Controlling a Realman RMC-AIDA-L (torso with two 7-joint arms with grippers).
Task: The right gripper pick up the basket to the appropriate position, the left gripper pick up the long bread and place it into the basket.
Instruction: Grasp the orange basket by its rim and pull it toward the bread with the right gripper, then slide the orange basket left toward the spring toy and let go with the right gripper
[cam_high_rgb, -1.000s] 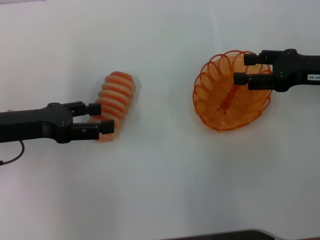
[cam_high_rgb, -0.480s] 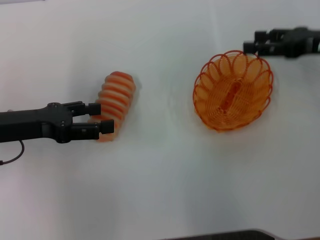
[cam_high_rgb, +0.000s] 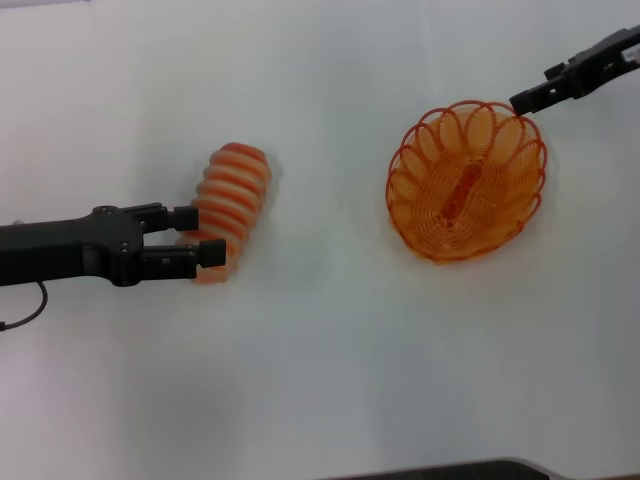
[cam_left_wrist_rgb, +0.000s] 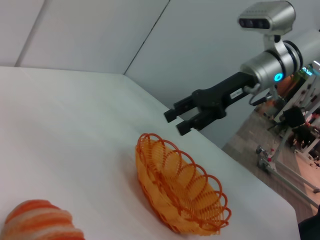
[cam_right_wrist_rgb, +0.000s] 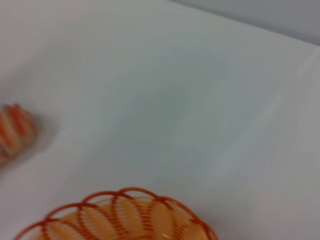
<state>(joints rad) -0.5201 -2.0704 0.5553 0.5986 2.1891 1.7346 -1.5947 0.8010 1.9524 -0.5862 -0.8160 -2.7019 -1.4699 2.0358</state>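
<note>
Bread (cam_high_rgb: 232, 206) lies on the white tabletop (cam_high_rgb: 320, 380), well to the left of the basket (cam_high_rgb: 466, 180), its long axis tilted so the far end leans toward the basket. The left pincer (cam_high_rgb: 202, 236) reaches in from the side away from the basket, its two black fingers (cam_high_rgb: 187, 216) spread above the bread's near end, not holding it; a gap between them shows and the loaf rests flat. In the left wrist view only a rounded striped end of the bread (cam_left_wrist_rgb: 42, 222) appears, with the basket (cam_left_wrist_rgb: 180, 192) beyond it.

Basket sits upright on the tabletop, holding nothing. The right pincer (cam_high_rgb: 530, 97) hangs just past the basket's far right rim, clear of the wire, released and gripping nothing; the left wrist view shows the right pincer (cam_left_wrist_rgb: 181, 119) above the basket with its fingers parted. The right wrist view catches the basket's scalloped rim (cam_right_wrist_rgb: 120, 210) and, far off, the bread (cam_right_wrist_rgb: 15, 131).
</note>
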